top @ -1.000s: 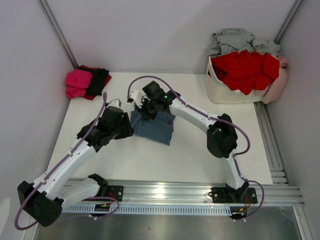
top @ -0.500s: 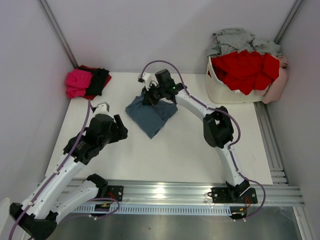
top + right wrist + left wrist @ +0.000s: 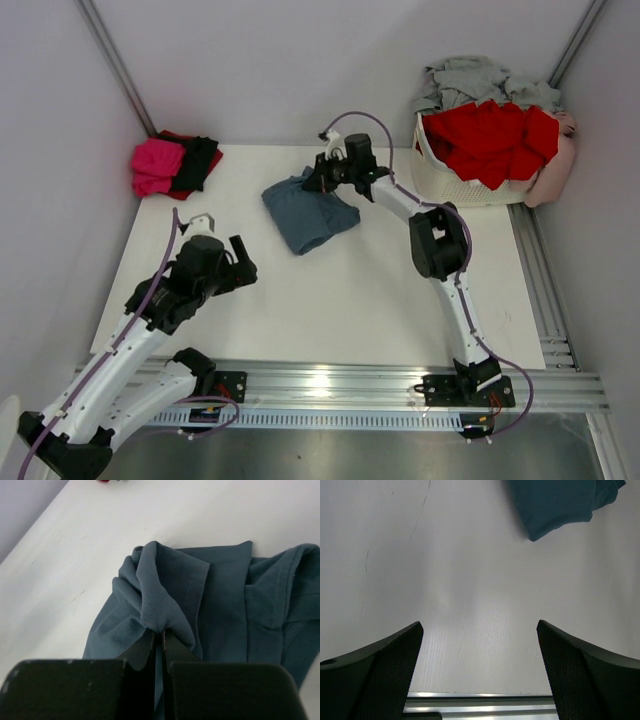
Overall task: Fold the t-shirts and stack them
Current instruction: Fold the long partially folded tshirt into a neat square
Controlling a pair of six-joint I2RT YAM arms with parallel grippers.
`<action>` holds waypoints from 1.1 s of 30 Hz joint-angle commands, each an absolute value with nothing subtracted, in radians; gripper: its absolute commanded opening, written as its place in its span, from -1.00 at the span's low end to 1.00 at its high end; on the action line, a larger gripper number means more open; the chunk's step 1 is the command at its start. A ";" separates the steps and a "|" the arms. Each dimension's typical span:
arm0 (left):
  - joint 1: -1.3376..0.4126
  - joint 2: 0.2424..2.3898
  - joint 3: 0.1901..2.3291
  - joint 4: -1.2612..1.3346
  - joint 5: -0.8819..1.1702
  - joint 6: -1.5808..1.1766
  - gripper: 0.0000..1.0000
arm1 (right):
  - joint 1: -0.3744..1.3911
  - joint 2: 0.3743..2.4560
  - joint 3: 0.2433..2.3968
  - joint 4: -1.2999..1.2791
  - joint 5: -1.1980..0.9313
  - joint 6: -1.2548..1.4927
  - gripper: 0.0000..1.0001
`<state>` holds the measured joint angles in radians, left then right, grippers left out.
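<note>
Right end effector point(image 3: 161, 632) clenched on blue-grey t-shirt point(image 3: 305, 222), mid-fold.
Shirt lies bunched on the surface point(image 3: 340, 300), near the basket point(image 3: 440, 188), on its left side. My left end effector point(image 3: 480, 635) is released, empty, farther from the basket. I'd carry the pinched fold low and lay it flat before letting go.

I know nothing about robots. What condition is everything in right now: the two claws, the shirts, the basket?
Slate blue-grey cloth t-shirt: bunched on the table, one fold pinched up.
Right gripper: shut on that fold.
Left gripper: wide open, empty, above the table.
Pink, black and red shirts: folded, piled in the far-left corner.
White lattice plastic basket: heaped over its rim with red and grey clothes.
</note>
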<state>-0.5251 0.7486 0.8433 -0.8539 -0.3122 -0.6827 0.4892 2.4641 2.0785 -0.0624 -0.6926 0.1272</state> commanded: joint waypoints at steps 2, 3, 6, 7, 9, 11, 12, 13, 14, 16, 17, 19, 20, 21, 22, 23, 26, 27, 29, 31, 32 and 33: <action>-0.528 0.733 0.831 -0.853 -0.337 -0.718 0.99 | 0.439 2.470 2.123 0.109 -0.644 0.262 -1.00; -0.526 0.735 0.830 -0.850 -0.336 -0.722 0.99 | 0.428 2.464 2.117 0.142 -0.637 0.288 -1.00; -0.526 0.742 0.825 -0.844 -0.333 -0.733 0.99 | 0.405 2.471 2.112 0.179 -0.579 0.321 -1.00; -0.526 0.745 0.821 -0.844 -0.333 -0.738 0.99 | 0.400 2.476 2.114 0.183 -0.559 0.339 -1.00; -0.526 0.747 0.824 -0.842 -0.331 -0.749 0.99 | 0.390 2.483 2.114 0.193 -0.510 0.360 -1.00; -0.526 0.749 0.819 -0.839 -0.333 -0.756 0.99 | 0.379 2.490 2.106 0.193 -0.470 0.382 -1.00; -0.526 0.749 0.819 -0.841 -0.333 -0.764 0.99 | 0.377 2.487 2.099 0.186 -0.401 0.387 -1.00; -0.526 0.749 0.818 -0.839 -0.334 -0.768 0.99 | 0.374 2.481 2.088 0.187 -0.372 0.391 -1.00; -0.526 0.752 0.816 -0.839 -0.333 -0.772 0.99 | 0.371 2.477 2.068 0.192 -0.356 0.397 -1.00; -0.526 0.756 0.816 -0.838 -0.333 -0.782 0.99 | 0.374 2.476 2.065 0.172 -0.328 0.382 -1.00; -0.526 0.758 0.815 -0.835 -0.333 -0.785 0.99 | 0.376 2.473 2.065 0.155 -0.307 0.356 -1.00; -0.526 0.768 0.816 -0.825 -0.331 -0.790 0.99 | 0.379 2.462 2.049 0.109 -0.243 0.331 -1.00; -0.528 0.775 0.818 -0.819 -0.328 -0.790 0.99 | 0.379 2.444 2.036 0.104 -0.224 0.304 -1.00; -0.526 0.781 0.819 -0.807 -0.328 -0.788 0.99 | 0.380 2.433 2.022 0.086 -0.198 0.292 -1.00; -0.526 0.791 0.825 -0.801 -0.327 -0.787 0.99 | 0.382 2.421 2.001 0.072 -0.119 0.279 -1.00; -0.528 0.810 0.833 -0.795 -0.325 -0.782 0.99 | 0.388 2.404 1.994 0.055 -0.079 0.269 -0.94; -0.526 0.857 0.859 -0.755 -0.316 -0.759 0.99 | 0.393 2.379 1.994 -0.038 0.101 0.220 -0.06; -0.528 0.871 0.874 -0.736 -0.316 -0.752 0.98 | 0.393 2.370 1.979 -0.044 0.135 0.215 0.10; -0.528 0.911 0.906 -0.724 -0.316 -0.732 0.98 | 0.391 2.336 1.959 -0.046 0.196 0.200 0.31; -0.526 0.936 0.934 -0.709 -0.316 -0.719 0.99 | 0.391 2.304 1.913 -0.031 0.209 0.163 0.31; -0.526 0.954 0.943 -0.703 -0.316 -0.709 0.98 | 0.390 2.287 1.892 -0.012 0.215 0.153 0.32; -0.526 0.963 0.962 -0.695 -0.313 -0.704 0.99 | 0.390 2.249 1.870 0.007 0.215 0.137 0.32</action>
<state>-0.5251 0.9440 0.8875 -0.7635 -0.3107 -0.7406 0.3923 2.3955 1.9064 -0.0410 0.1051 0.2066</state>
